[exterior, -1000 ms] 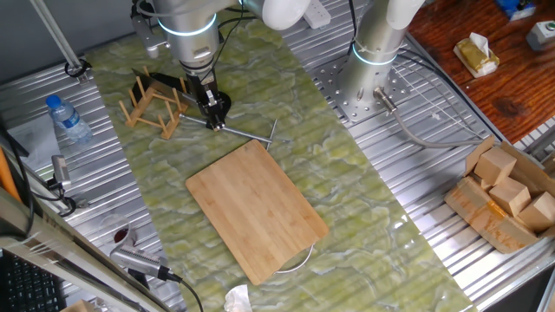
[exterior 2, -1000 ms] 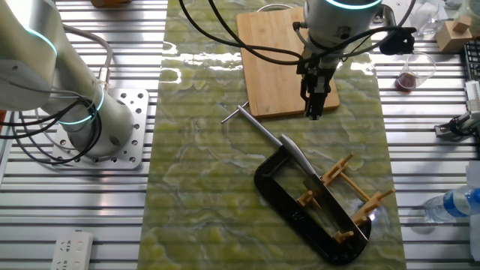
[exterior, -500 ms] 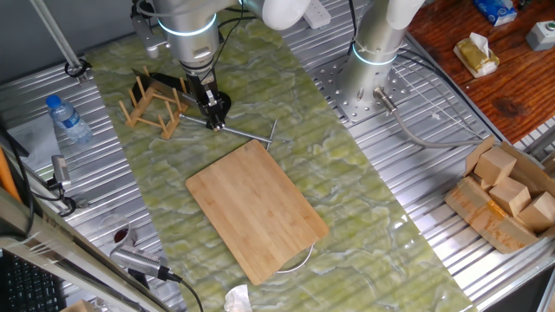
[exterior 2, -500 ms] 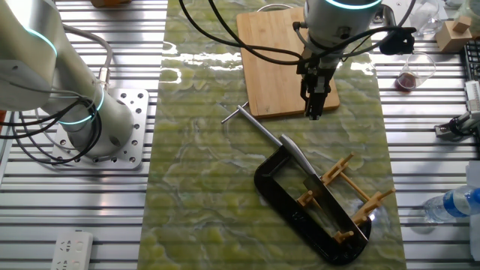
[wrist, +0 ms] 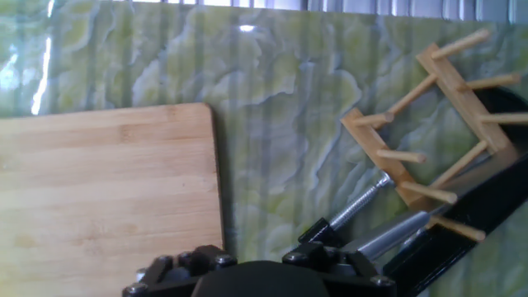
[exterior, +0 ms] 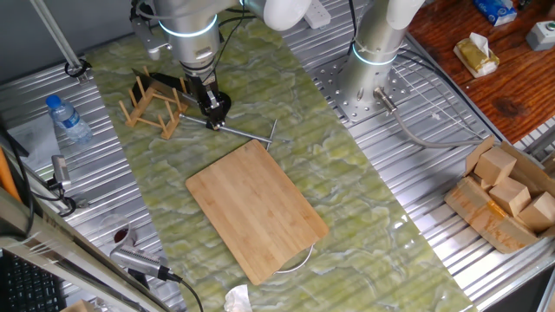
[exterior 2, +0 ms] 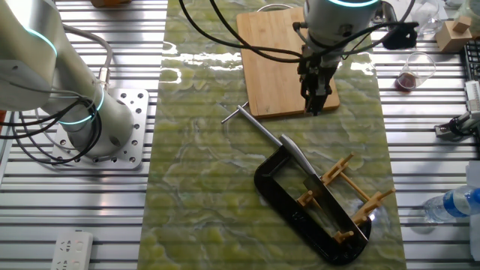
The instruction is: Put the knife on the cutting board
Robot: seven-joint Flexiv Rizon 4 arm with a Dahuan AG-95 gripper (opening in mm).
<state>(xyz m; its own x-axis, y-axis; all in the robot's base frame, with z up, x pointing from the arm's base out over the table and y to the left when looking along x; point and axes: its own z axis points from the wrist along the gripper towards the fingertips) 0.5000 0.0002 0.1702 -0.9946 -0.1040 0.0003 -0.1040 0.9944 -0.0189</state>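
Black and slim, the end effector [exterior 2: 314, 105] hangs empty above the green tabletop [exterior 2: 202, 187], just past the near edge of the cutting board [exterior 2: 279, 64]; its fingers are parted. Its arm [exterior: 192, 39] drops almost vertically from above. Grey steel, the knife [exterior 2: 300, 160] leans in the wooden peg rack [exterior 2: 341, 195], silver handle toward the board, beside the black clamp [exterior 2: 296, 217].

Light-brown rectangular bamboo cutting board [exterior: 257, 211], fine straight grain. Marbled green-and-cream mat [exterior: 373, 208] beneath. Glossy black curved clamp [exterior 2: 300, 217], silver steel rod [exterior 2: 259, 126]. Pale wooden peg rack [wrist: 429, 132]. Ribbed silver-grey metal table [exterior 2: 75, 217].
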